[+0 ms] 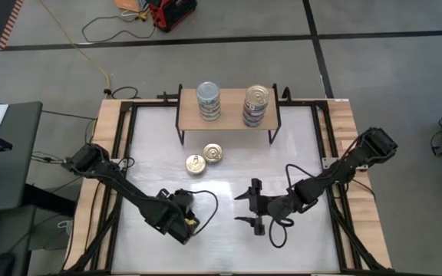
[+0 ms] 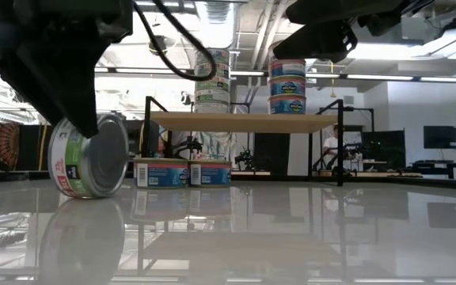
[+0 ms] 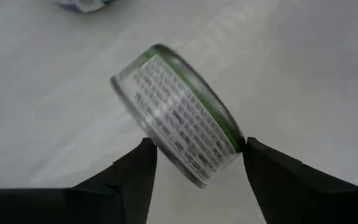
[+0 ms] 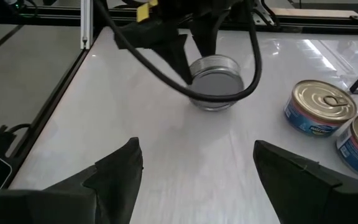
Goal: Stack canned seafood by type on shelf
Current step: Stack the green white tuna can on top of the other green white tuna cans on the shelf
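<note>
Low view: a green-labelled tin [image 2: 89, 156] is seen tilted on edge on the tabletop [image 2: 307, 229], flanked by the left gripper [image 3: 194, 165] fingers; contact cannot be told. The right gripper [image 4: 194, 162] is held wide, empty.

On the glossy white table [image 4: 166, 155], the left end effector [image 4: 194, 59] reaches down at a tilted silver-lidded round tin [image 4: 214, 81], with two gold pull-tab tins [image 4: 319, 107] lying well aside.

A white desk [image 1: 229, 230] sits on grey floor; at eleven o'clock, a red case [image 1: 169, 13] lies by a dark cable [image 1: 90, 54].
</note>
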